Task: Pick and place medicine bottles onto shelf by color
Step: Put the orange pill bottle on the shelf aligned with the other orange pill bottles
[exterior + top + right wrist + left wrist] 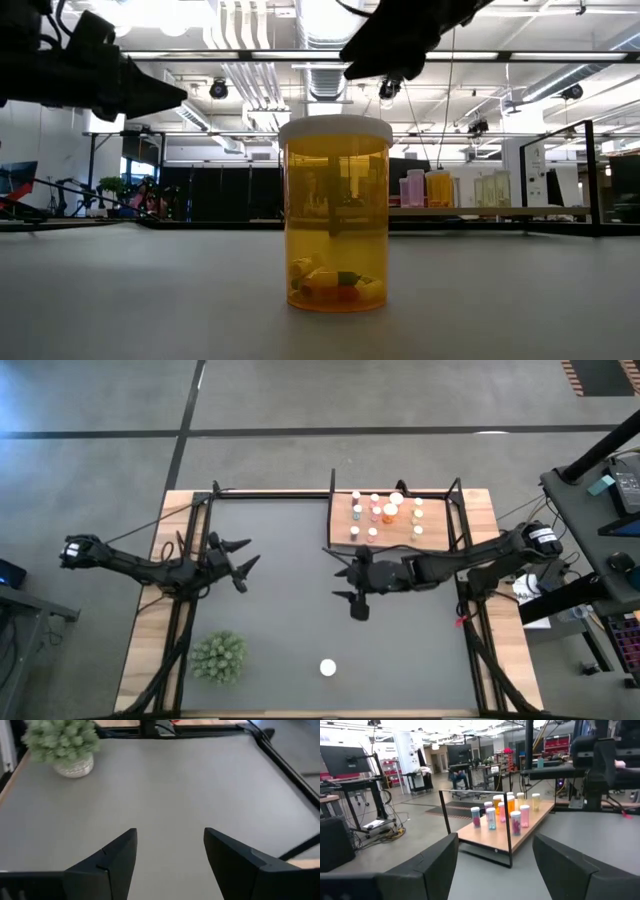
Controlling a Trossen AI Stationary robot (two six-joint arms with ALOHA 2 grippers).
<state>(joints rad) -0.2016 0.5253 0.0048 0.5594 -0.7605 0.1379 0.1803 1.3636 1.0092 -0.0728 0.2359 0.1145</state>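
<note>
Nearest the camera: I am looking at an orange bottle [335, 213] filling the low view, standing upright on the counter [290, 560], white cap on top, a few capsules lying at its bottom.
Same bottle from above: it is showing as a white cap near the counter's front edge, alone, well apart from both arms.
Shelf [342, 538]: it is sitting at the back edge of the counter, just right of centre, already carrying about a dozen capped bottles [390, 512] in orange, pink and pale tones.
Right end effector [358, 589]: I am holding it over the middle of the counter, just in front of the shelf; its fingers are standing partly apart and gripping nothing.
Left end effector [243, 559]: it is waiting over the counter's left half, fingers apart, empty.
Plant [219, 656]: it is sitting at the front left, beside the lone bottle.
Key relation: the lone bottle is lying frontward of the right end effector, long axis vertical; I judge the right arm nearer, so I am expecting it to reach toward the front edge.
</note>
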